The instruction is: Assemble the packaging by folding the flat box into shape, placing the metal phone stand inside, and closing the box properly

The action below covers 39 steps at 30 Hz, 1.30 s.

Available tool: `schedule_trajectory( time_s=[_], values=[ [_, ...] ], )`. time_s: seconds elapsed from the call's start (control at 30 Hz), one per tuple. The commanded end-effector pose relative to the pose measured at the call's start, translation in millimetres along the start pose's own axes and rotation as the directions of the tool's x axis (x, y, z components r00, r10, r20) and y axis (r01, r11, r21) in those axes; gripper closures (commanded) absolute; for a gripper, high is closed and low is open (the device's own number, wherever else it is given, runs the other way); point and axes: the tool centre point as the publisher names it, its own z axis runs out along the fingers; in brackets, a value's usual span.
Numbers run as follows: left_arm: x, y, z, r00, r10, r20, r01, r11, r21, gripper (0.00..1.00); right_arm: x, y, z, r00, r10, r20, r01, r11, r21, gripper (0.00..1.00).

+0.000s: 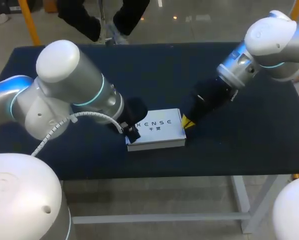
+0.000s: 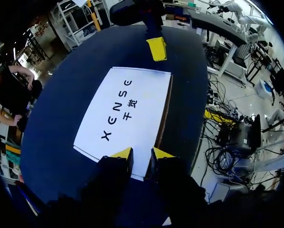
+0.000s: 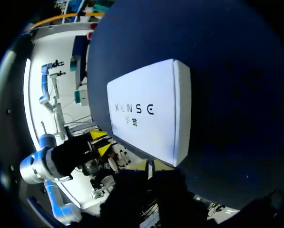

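Note:
The white box (image 1: pixel 157 129) lies closed and flat on the dark table, print facing up. My left gripper (image 2: pixel 142 154) sits at the box's left end, its yellow tips a small gap apart over the lid's edge, open. In the head view the left gripper (image 1: pixel 132 131) is mostly hidden behind its own wrist. My right gripper (image 1: pixel 187 121) rests at the box's right end, and from the left wrist view the right gripper (image 2: pixel 157 48) shows its tips pressed together just past the box (image 2: pixel 127 114). The right wrist view shows the box (image 3: pixel 146 114) ahead of its fingers. No phone stand is visible.
The table (image 1: pixel 239 150) is covered in dark blue cloth with bare room all around the box. Its front edge runs close below the box. A person's legs stand beyond the far edge, not touching anything.

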Motion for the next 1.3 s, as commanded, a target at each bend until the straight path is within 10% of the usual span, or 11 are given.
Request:
schedule_trajectory(
  time_s=[0.03, 0.23, 0.53, 1.07, 1.3],
  values=[
    [14.7, -11.2, -18, 0.999, 0.005, 0.041, -0.001, 0.997, -0.080, 0.00, 7, -20, -21, 0.998, -0.060, 0.029, 0.063, 0.992, -0.107, 0.66],
    [30.6, -10.6, -27, 0.993, -0.100, 0.070, 0.109, 0.985, -0.138, 0.00, 5, -23, -45, 0.984, -0.151, 0.091, 0.167, 0.965, -0.204, 0.00],
    [42.2, -3.7, -34, 0.959, -0.282, 0.020, 0.279, 0.932, -0.230, 0.00, -4, -36, -79, 0.944, -0.280, 0.172, 0.323, 0.891, -0.319, 0.00],
    [42.3, -2.4, -34, 0.959, -0.282, 0.026, 0.279, 0.925, -0.258, 0.00, -12, -43, -97, 0.928, -0.319, 0.195, 0.365, 0.882, -0.297, 0.00],
    [53.3, -22.2, -23, 0.828, -0.546, 0.131, 0.560, 0.787, -0.257, 0.00, -29, -42, -105, 0.844, -0.419, 0.335, 0.526, 0.769, -0.364, 0.00]
  ],
)
